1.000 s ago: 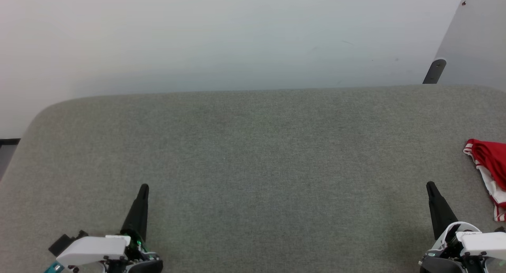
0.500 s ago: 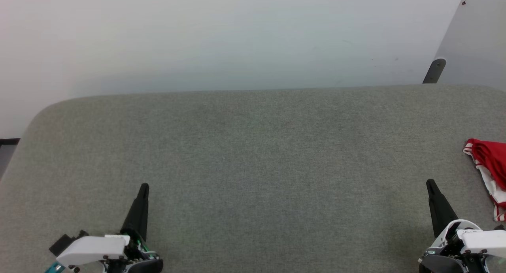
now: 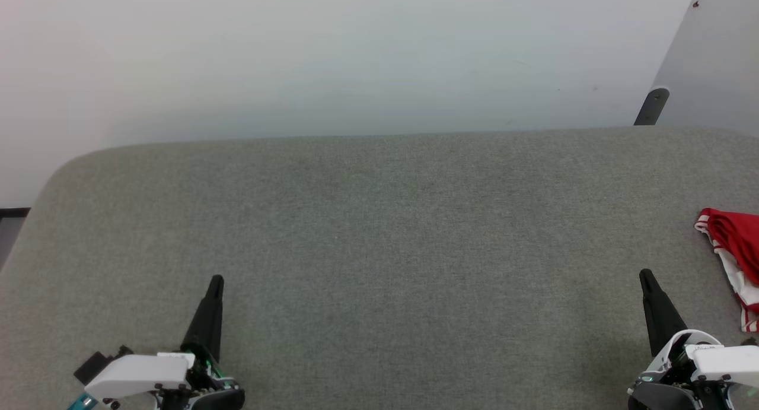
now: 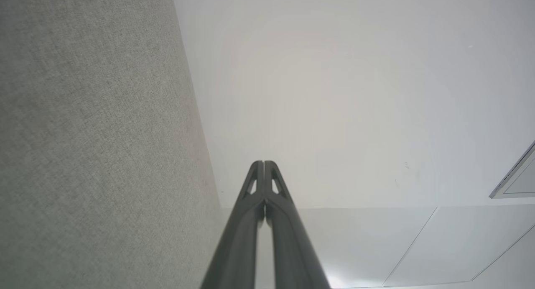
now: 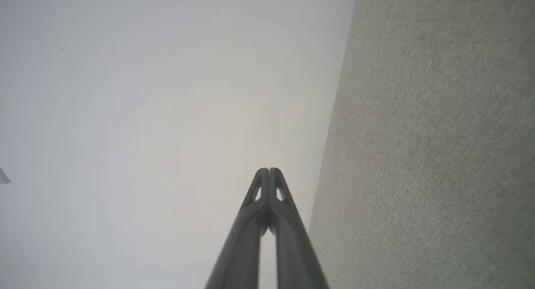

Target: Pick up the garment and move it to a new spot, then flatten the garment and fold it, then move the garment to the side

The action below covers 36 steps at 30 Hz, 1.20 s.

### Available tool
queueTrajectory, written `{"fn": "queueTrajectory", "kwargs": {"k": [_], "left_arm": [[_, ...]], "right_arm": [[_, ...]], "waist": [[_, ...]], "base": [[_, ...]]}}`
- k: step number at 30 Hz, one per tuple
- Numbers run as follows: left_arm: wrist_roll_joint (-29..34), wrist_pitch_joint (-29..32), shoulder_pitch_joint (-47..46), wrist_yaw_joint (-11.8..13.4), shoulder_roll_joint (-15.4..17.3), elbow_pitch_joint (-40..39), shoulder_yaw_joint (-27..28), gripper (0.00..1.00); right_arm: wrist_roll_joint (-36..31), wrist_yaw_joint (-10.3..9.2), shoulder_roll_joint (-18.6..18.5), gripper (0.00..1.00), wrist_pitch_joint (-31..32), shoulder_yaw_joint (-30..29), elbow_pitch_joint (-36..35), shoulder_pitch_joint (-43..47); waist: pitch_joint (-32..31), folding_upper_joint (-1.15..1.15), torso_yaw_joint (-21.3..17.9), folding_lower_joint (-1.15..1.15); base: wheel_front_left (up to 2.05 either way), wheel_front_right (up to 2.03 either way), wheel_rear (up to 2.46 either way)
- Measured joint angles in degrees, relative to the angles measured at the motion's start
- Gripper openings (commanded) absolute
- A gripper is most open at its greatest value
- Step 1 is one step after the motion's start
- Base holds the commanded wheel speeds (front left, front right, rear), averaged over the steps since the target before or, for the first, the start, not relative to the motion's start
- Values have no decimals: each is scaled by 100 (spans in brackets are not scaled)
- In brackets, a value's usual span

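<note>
The grey fabric-covered table point(image 3: 379, 232) is taken as the landmark for all places. The garment point(image 3: 734, 247) lies at the right edge of this table, about midway between its far side and its near side. It is folded into a small bundle. Red cloth, a white part and red-and-white striped trim can be seen, and the rest is cut off by the border of the head view.

The left gripper point(image 3: 215, 281) is seen over the near left part of the table, with its dark fingers pointed toward the far side. In the left wrist view these fingers point(image 4: 256, 184) are pressed together at the tips, and nothing is pinched between them.

The right gripper point(image 3: 645, 275) is seen over the near right part of the table, pointed the same way. The garment is near it, on its right and a little farther toward the far side, and the two are apart. In the right wrist view its fingers point(image 5: 279, 188) are also pressed together, with nothing pinched.

The fingertips do not touch the table cloth but hang above it.

Beyond the far side of the table a pale wall point(image 3: 296, 54) is seen. A dark post point(image 3: 651, 106) stands behind the far right corner.
</note>
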Motion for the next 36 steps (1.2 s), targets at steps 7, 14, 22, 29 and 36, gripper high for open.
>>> {"fn": "queueTrajectory", "kwargs": {"k": [7, 14, 22, 29, 36], "left_arm": [[0, 0, -1, 0, 0, 0, 0, 0], [0, 0, -1, 0, 0, 0, 0, 0], [0, 0, -1, 0, 0, 0, 0, 0], [0, 0, -1, 0, 0, 0, 0, 0], [0, 0, -1, 0, 0, 0, 0, 0]], "right_arm": [[0, 0, 0, 0, 0, 0, 0, 0], [0, 0, 0, 0, 0, 0, 0, 0], [0, 0, 0, 0, 0, 0, 0, 0], [0, 0, 0, 0, 0, 0, 0, 0], [0, 0, 0, 0, 0, 0, 0, 0]], "waist": [[0, 0, 0, 0], [0, 0, 0, 0], [0, 0, 0, 0], [0, 0, 0, 0], [0, 0, 0, 0]], "base": [[0, 0, 0], [0, 0, 0], [0, 0, 0], [0, 0, 0], [0, 0, 0]]}}
